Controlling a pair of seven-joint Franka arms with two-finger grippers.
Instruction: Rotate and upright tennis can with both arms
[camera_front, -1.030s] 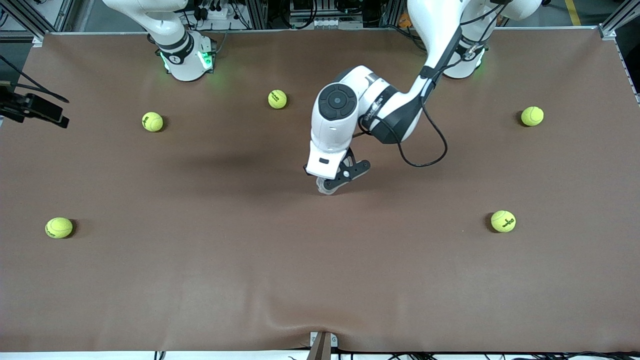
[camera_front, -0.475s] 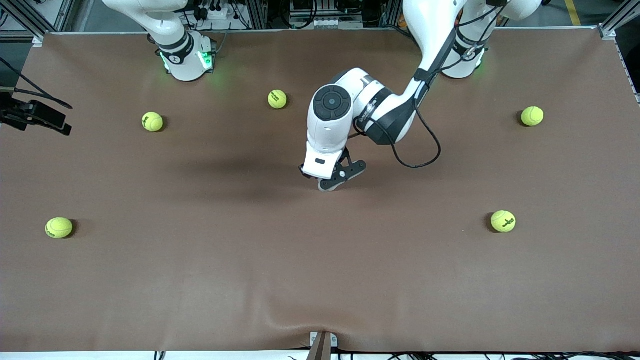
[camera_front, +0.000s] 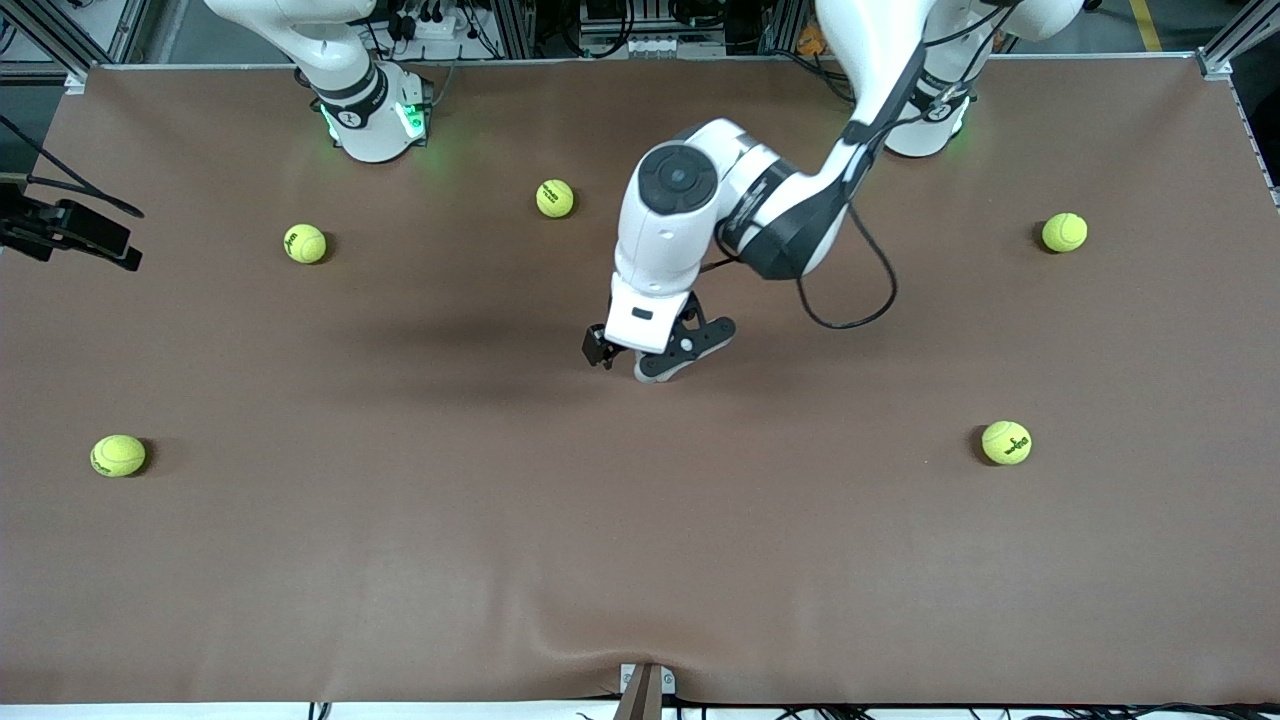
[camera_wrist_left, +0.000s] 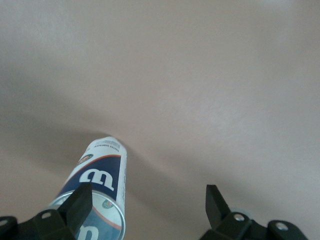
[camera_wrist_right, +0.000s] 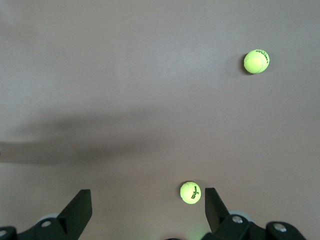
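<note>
The tennis can (camera_wrist_left: 102, 177), white and navy with a silvery rim, stands upright on the brown table (camera_front: 640, 540) near its middle. In the front view only a grey sliver of the tennis can (camera_front: 652, 374) shows under the left arm's hand. My left gripper (camera_wrist_left: 147, 196) hangs over it, open, jaws wide apart; one finger (camera_wrist_left: 80, 201) overlaps the can's top and the other stands clear. That same left gripper (camera_front: 640, 362) sits mid-table in the front view. My right gripper (camera_wrist_right: 147, 200) is open and empty, high above the table, where the right arm waits.
Several yellow-green tennis balls lie scattered: one (camera_front: 555, 198) by the arms' bases, two (camera_front: 305, 243) (camera_front: 118, 455) toward the right arm's end, two (camera_front: 1064, 232) (camera_front: 1006, 442) toward the left arm's end. A dark device (camera_front: 70, 228) juts in at the right arm's end.
The left gripper has opened and let go of the tennis can; one finger now shows beside the wrist. The left wrist shifted slightly. The right arm barely moved.
</note>
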